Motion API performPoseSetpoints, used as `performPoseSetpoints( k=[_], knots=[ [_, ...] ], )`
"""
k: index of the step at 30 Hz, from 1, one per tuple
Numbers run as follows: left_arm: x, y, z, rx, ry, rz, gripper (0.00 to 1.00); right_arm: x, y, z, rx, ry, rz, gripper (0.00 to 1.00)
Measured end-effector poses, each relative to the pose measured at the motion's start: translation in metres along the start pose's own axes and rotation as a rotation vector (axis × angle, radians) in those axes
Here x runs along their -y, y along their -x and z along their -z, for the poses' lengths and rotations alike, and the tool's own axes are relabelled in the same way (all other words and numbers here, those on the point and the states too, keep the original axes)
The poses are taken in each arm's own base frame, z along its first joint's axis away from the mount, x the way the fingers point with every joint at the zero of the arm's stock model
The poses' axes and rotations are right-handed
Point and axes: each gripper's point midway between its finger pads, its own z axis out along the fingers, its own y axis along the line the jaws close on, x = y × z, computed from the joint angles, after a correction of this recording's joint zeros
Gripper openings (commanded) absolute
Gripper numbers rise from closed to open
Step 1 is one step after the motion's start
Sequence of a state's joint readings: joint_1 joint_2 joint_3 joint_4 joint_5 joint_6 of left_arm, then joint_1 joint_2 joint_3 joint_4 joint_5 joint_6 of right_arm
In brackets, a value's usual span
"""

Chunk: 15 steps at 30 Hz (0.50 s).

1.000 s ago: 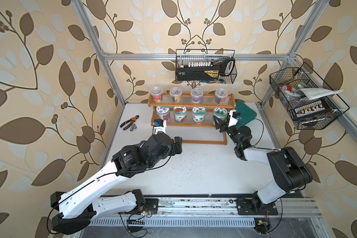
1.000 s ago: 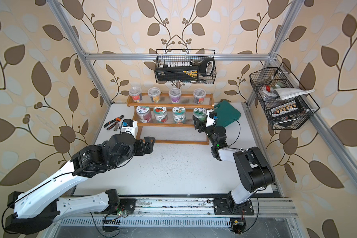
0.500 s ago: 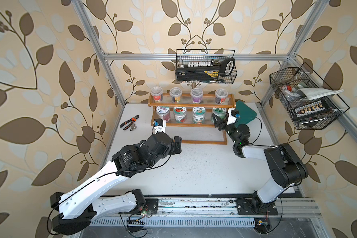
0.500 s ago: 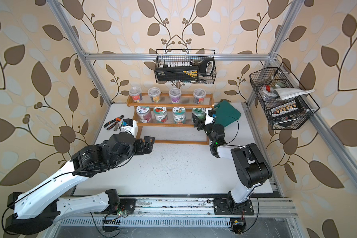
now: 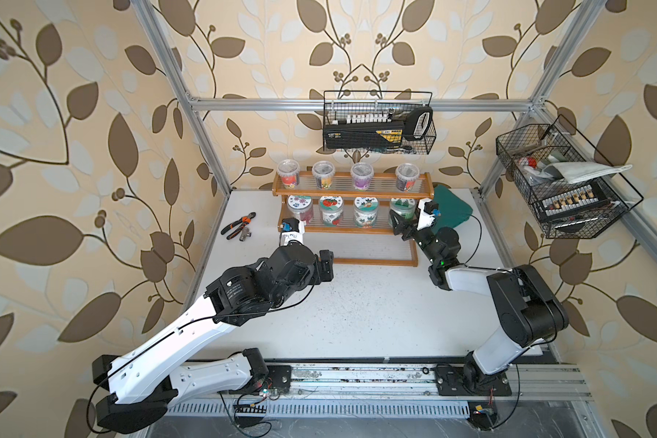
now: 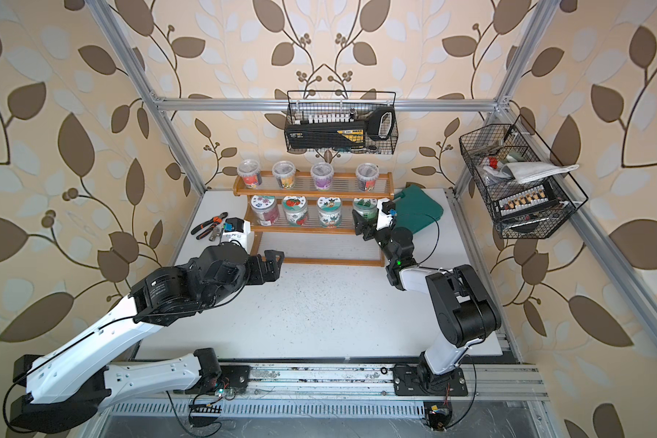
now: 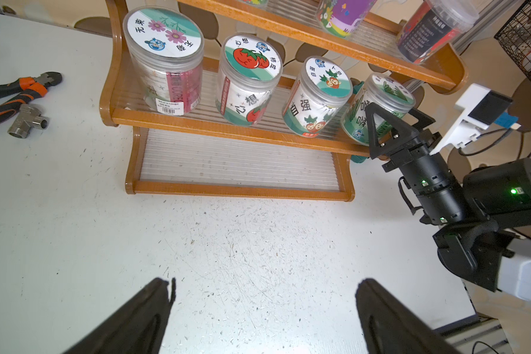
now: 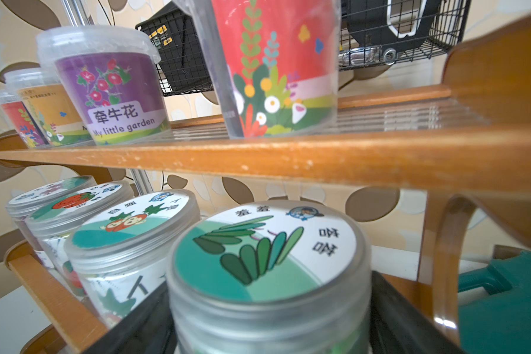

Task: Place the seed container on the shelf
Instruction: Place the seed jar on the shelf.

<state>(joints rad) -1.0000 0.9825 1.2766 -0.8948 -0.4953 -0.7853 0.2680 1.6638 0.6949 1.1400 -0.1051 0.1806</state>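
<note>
**Jar on the middle tier, state of the grip unclear**

The left fingers (image 7: 141, 315) hung spread wide above the bare table (image 7: 74, 230), holding nothing. Further right, the shelf (image 7: 196, 128) carried three jars on its middle tier. The green-lidded seed container (image 8: 264, 248) now stood in line with them as the fourth, at that tier's right end. Over the last second the right arm had eased forward toward the shelf. The right fingers (image 7: 383, 135) sat on either side of the container's body, close against it. Whether they still pressed on it or had begun to let go could not be told. The placement looked all but done, with only release and withdrawal left.
</note>
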Motion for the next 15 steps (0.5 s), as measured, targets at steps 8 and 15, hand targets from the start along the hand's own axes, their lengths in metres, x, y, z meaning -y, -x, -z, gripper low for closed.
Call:
performPoseSetpoints(
  k=[8,15],
  knots=[
    [-0.0008,0.002,0.0041,0.009,-0.009,0.007,0.98,0.0,0.0001,0.0006,-0.002,-0.001,-0.002,0.92],
    [-0.0007,0.0022,0.005,0.009,-0.013,0.009,0.98,0.0,0.0,0.0068,-0.004,-0.005,-0.002,0.9]
  ],
)
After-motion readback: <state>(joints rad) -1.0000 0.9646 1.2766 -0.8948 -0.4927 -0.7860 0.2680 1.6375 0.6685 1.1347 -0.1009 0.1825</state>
